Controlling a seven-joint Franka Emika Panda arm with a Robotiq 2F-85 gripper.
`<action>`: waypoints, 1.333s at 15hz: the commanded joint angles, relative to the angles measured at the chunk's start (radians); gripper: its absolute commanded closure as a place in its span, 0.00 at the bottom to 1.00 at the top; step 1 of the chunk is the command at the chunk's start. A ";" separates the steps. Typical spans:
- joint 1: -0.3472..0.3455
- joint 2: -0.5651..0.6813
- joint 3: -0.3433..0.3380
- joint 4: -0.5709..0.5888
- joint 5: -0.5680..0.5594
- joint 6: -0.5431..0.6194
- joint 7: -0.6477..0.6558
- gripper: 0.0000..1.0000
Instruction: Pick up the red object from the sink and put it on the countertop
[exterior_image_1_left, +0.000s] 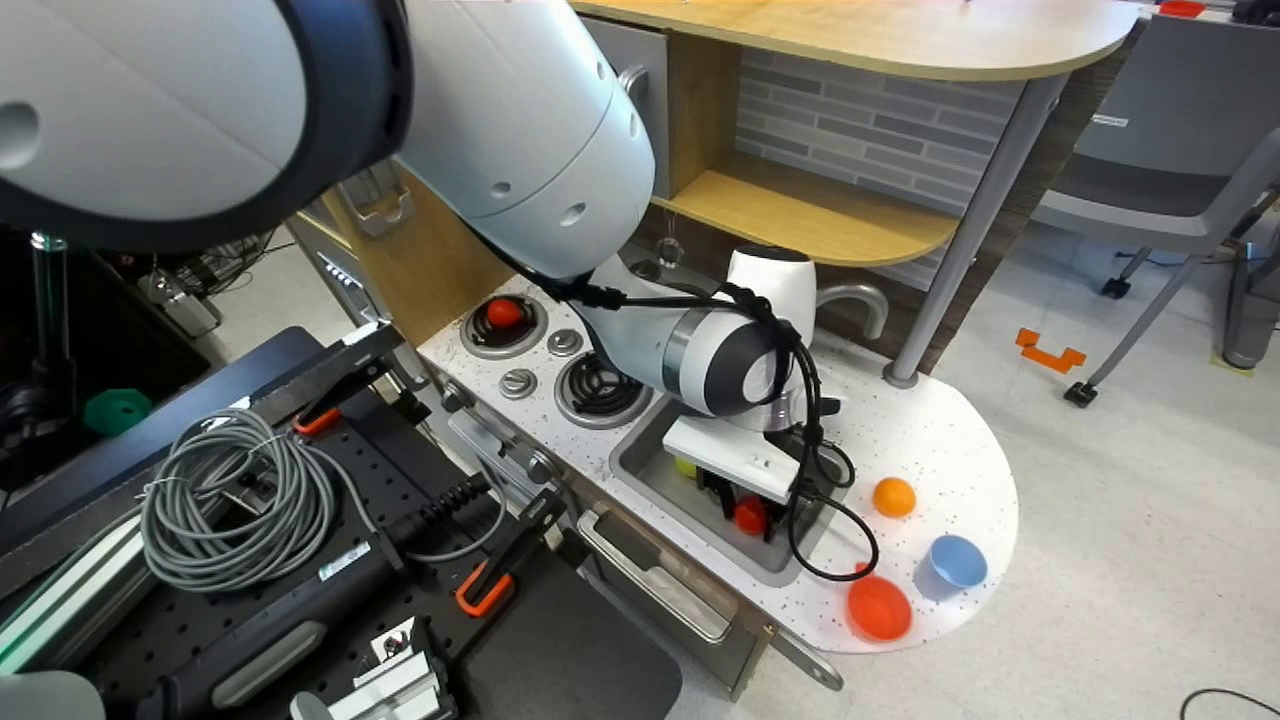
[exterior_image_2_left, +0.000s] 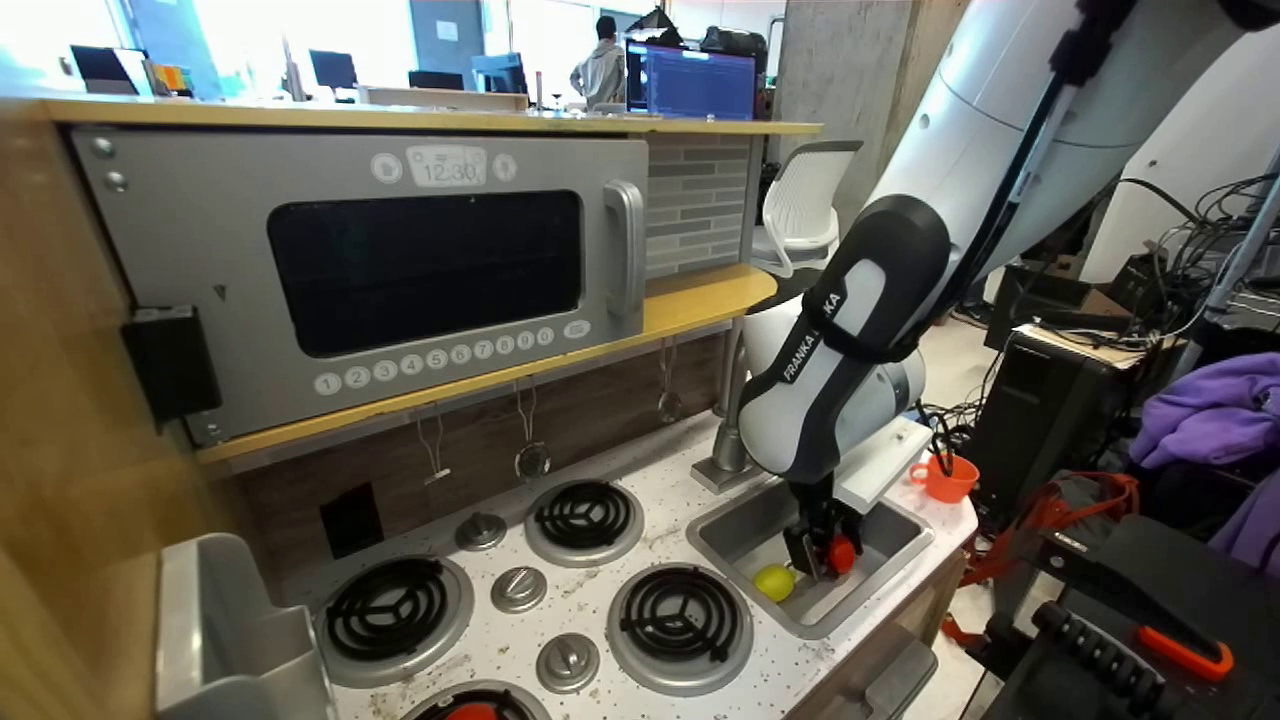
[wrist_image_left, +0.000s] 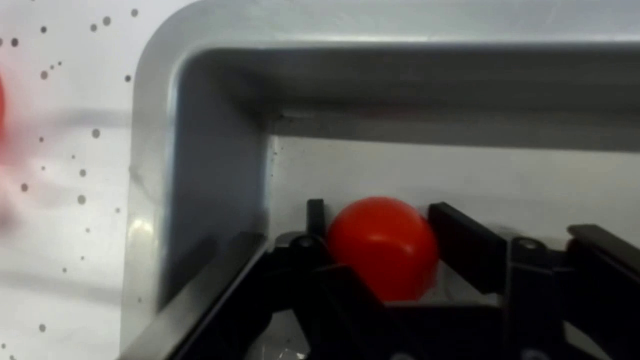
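Observation:
The red object (wrist_image_left: 385, 250) is a smooth, roundish piece low in the grey sink (wrist_image_left: 225, 125), near one end wall. It also shows in both exterior views (exterior_image_1_left: 750, 516) (exterior_image_2_left: 841, 554). My gripper (wrist_image_left: 375, 212) reaches down into the sink with its black fingers on either side of the red object, close against it, and is closing on it. Whether the red object is off the sink floor I cannot tell. Its lower part is hidden by the gripper. The white speckled countertop (exterior_image_1_left: 950, 440) surrounds the sink.
A yellow piece (exterior_image_2_left: 773, 582) lies in the sink beside the gripper. An orange piece (exterior_image_1_left: 893, 497), a blue cup (exterior_image_1_left: 950, 566) and a red-orange dish (exterior_image_1_left: 879, 608) stand on the countertop's round end. A faucet (exterior_image_1_left: 868, 308), a post (exterior_image_1_left: 975, 220) and an overhead shelf (exterior_image_1_left: 830, 210) are close behind.

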 joint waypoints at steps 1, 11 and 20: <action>0.003 0.016 0.000 0.051 -0.013 -0.040 0.021 0.70; -0.073 -0.264 0.081 -0.228 0.072 0.043 -0.022 0.70; -0.133 -0.507 0.136 -0.482 0.122 0.039 -0.075 0.70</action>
